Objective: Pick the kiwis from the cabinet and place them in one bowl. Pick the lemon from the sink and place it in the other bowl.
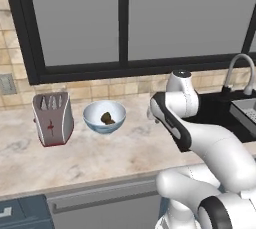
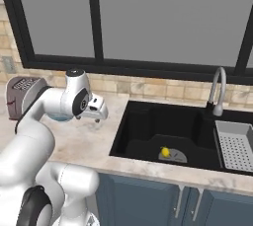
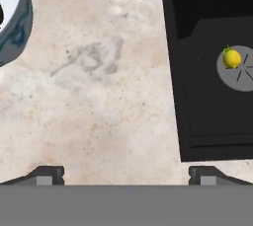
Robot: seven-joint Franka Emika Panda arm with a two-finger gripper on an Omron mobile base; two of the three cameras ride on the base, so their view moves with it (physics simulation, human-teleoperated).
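bowl [image 3: 12,20] cut by hand view's left edge; tap [image 1: 239,70] clear of arm | dark contents [image 1: 107,118] possibly kiwis, too small to tell

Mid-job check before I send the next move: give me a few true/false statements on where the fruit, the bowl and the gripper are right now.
1. The lemon lies in the sink, on the round drain. True.
2. The bowl is empty. False: something small and brown lies in it, seemingly kiwi.
3. The gripper is shut on the lemon. False: its tips stand wide apart over bare counter, holding nothing.
4. The toaster stands on the counter next to the bowl, apart from it. True.
5. The grey perforated tray sits at the sink's end under the tap. True.
6. The lemon rests on the perforated tray. False: it is on the basin floor, away from the tray.
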